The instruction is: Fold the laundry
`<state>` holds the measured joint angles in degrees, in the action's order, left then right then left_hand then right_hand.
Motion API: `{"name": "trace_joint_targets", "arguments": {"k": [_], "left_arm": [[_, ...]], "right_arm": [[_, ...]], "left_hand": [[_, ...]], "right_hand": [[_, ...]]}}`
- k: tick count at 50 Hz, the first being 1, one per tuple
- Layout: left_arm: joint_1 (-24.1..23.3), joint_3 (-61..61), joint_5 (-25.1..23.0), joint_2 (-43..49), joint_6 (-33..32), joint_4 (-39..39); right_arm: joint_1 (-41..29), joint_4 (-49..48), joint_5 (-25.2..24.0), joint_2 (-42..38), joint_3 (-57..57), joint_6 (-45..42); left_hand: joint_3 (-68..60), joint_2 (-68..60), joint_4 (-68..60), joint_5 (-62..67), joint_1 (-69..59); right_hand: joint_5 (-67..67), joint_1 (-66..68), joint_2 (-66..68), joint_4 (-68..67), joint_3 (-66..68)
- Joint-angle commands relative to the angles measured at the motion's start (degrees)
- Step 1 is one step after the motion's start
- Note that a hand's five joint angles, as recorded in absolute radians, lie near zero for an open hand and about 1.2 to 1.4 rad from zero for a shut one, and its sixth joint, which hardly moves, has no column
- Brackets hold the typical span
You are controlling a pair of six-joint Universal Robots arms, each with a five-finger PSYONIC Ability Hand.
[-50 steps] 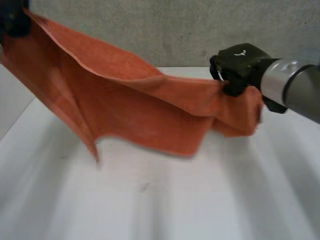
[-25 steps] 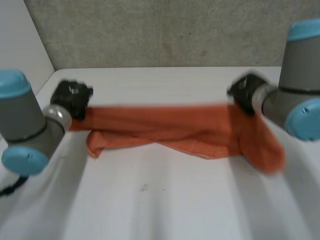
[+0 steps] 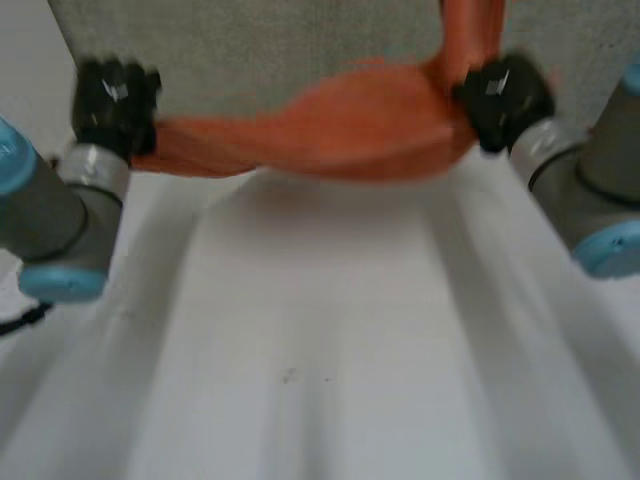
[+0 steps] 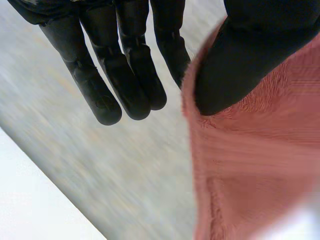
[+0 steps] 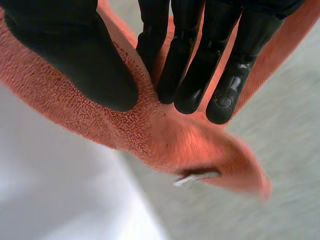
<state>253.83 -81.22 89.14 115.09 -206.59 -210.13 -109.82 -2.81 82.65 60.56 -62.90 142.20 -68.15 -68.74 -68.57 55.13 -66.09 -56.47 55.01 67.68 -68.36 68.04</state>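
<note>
Plain orange towel (image 3: 340, 135), black left hand (image 3: 115, 100), black right hand (image 3: 500, 95), white table (image 3: 320, 350).

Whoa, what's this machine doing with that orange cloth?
A two-armed robot is holding an orange towel up off the white table. Its left hand pinches one end and its right hand the other, so the towel sags between them in front of the grey wall. It looks bunched, not yet folded.

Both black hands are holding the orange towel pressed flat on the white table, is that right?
Not quite: the orange towel is off the table, strung in the air between the left hand and right hand, as the head view shows. Both hands do hold it.
</note>
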Motion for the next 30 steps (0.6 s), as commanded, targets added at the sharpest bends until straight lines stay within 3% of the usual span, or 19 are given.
{"name": "trace_joint_targets", "arguments": {"k": [1, 4, 10, 11, 12, 15, 23, 30], "left_arm": [[0.0, -7.6, 0.1, 5.1, -0.2, 0.9], [0.0, -11.5, 0.1, 4.8, -0.2, 1.0], [0.1, -15.5, 0.0, 0.2, -0.1, 1.0], [0.1, -16.0, 0.0, -0.7, -0.1, 1.0], [0.1, -16.0, 0.0, -0.7, -0.1, 1.0], [0.3, -17.7, -0.1, -3.7, 0.4, 0.9], [0.3, -19.0, 0.0, -4.7, 0.6, 0.9], [0.4, -19.2, 0.0, -4.7, 0.6, 0.9]], "right_arm": [[-0.5, 5.4, 0.1, -10.4, -3.5, 0.1], [-0.1, 8.3, 0.1, -14.1, -4.0, 0.4], [0.1, 9.9, -0.2, -12.9, -5.9, 0.8], [0.2, 9.9, -0.4, -12.0, -6.3, 1.1], [0.2, 9.8, -0.6, -9.7, -7.4, 2.0], [1.4, 9.1, -1.6, -5.3, -9.9, 5.4], [7.2, 6.9, -10.3, 1.0, -15.9, 14.6], [13.7, 6.8, -14.3, 1.2, -18.0, 21.3]], "left_hand": [[-11.9, -11.3, -11.4, 14.9, -13.9], [-11.9, -11.3, -11.4, 14.9, -13.9], [-11.9, -11.3, -11.4, 14.9, -13.9], [-11.9, -11.3, -11.4, 14.9, -13.9], [-11.9, -11.3, -11.4, 14.9, -13.9], [-11.9, -11.3, -11.4, 14.9, -13.9], [-11.9, -11.3, -11.4, 14.9, -13.9], [-11.9, -11.3, -11.4, 14.9, -13.9]], "right_hand": [[-13.5, 25.0, 12.3, -11.6, 12.0], [-13.5, 25.0, 12.3, -11.6, 12.0], [-13.5, 25.0, 12.3, -11.6, 12.0], [-7.9, 19.4, 6.7, -6.0, 6.4], [6.1, 5.3, -7.3, 8.0, -7.7], [19.2, -7.7, -20.4, 21.1, -20.8], [21.7, -10.3, -22.9, 23.6, -23.3], [22.9, -11.4, -24.1, 24.8, -24.5]]}}
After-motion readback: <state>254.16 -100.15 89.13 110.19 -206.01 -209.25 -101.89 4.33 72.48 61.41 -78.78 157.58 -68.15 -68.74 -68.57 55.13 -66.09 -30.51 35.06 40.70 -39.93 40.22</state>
